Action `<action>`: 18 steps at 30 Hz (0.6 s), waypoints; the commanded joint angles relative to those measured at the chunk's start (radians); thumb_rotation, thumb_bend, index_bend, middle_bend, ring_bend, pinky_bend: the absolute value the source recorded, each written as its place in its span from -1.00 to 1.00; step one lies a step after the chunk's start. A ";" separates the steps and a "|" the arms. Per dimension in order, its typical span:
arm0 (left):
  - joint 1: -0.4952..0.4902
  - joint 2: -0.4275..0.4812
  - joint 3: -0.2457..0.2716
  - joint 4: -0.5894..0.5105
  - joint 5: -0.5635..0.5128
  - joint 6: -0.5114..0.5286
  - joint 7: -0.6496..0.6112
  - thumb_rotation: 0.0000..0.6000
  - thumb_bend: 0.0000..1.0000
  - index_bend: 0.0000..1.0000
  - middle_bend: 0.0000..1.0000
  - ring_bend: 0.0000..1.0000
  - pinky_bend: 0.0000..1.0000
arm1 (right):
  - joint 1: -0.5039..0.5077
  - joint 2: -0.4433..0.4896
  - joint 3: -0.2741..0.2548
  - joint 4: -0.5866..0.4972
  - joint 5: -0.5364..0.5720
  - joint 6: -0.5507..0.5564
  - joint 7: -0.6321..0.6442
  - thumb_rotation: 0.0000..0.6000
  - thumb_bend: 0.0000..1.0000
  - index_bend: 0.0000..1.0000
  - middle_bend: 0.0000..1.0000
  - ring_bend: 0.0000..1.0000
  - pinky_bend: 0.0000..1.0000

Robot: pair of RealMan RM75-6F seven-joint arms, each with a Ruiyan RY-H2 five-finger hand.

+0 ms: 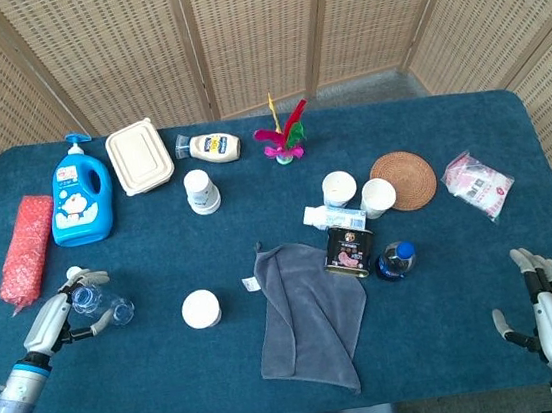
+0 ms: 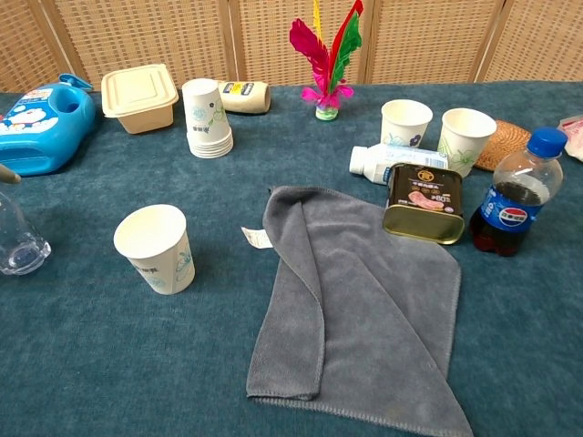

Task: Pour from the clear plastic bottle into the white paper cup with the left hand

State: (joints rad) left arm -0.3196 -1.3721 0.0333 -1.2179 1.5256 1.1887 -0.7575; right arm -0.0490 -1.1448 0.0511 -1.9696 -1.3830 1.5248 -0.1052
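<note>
The clear plastic bottle [image 1: 102, 303] [image 2: 16, 238] stands upright near the table's front left, without a cap on it. My left hand [image 1: 53, 321] is around it with thumb and fingers on either side; in the chest view only a fingertip [image 2: 7, 174] shows at the left edge. The white paper cup [image 1: 201, 308] [image 2: 155, 248] stands upright and empty to the right of the bottle. My right hand [image 1: 551, 309] rests open at the front right, far from both.
A grey cloth [image 1: 309, 313] lies right of the cup, with a tin [image 1: 347, 251] and cola bottle [image 1: 396, 260] beyond it. A blue detergent jug [image 1: 82, 200], red packet [image 1: 25, 247], lunch box [image 1: 139, 158] and cup stack [image 1: 201, 191] sit behind.
</note>
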 commanded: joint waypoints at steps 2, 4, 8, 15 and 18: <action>-0.001 -0.001 0.001 0.001 0.001 -0.003 0.003 0.20 -0.29 -0.58 -0.60 -0.81 -0.80 | 0.000 0.000 0.000 0.001 0.000 0.000 0.001 1.00 -0.21 -1.00 -0.93 -1.00 -1.00; -0.001 -0.001 0.001 0.002 0.001 -0.004 0.006 0.17 -0.30 -0.59 -0.61 -0.82 -0.81 | -0.001 0.000 0.000 0.001 0.001 0.000 0.001 1.00 -0.21 -1.00 -0.93 -1.00 -1.00; -0.002 -0.004 0.002 0.008 0.000 -0.008 0.019 0.11 -0.32 -0.63 -0.65 -0.86 -0.84 | 0.000 0.000 0.000 0.002 0.003 -0.001 0.002 1.00 -0.21 -1.00 -0.93 -1.00 -1.00; -0.002 -0.007 0.000 0.010 0.002 -0.004 0.040 0.10 -0.32 -0.69 -0.68 -0.90 -0.86 | 0.000 0.000 0.001 0.003 0.003 -0.001 0.003 1.00 -0.21 -1.00 -0.93 -1.00 -1.00; -0.002 -0.008 0.001 0.013 0.003 -0.003 0.057 0.09 -0.32 -0.72 -0.71 -0.93 -0.88 | -0.001 0.000 0.000 0.003 0.004 -0.001 0.004 1.00 -0.21 -1.00 -0.93 -1.00 -1.00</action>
State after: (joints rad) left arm -0.3216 -1.3796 0.0343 -1.2060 1.5286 1.1852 -0.7052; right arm -0.0498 -1.1445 0.0514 -1.9665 -1.3794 1.5236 -0.1014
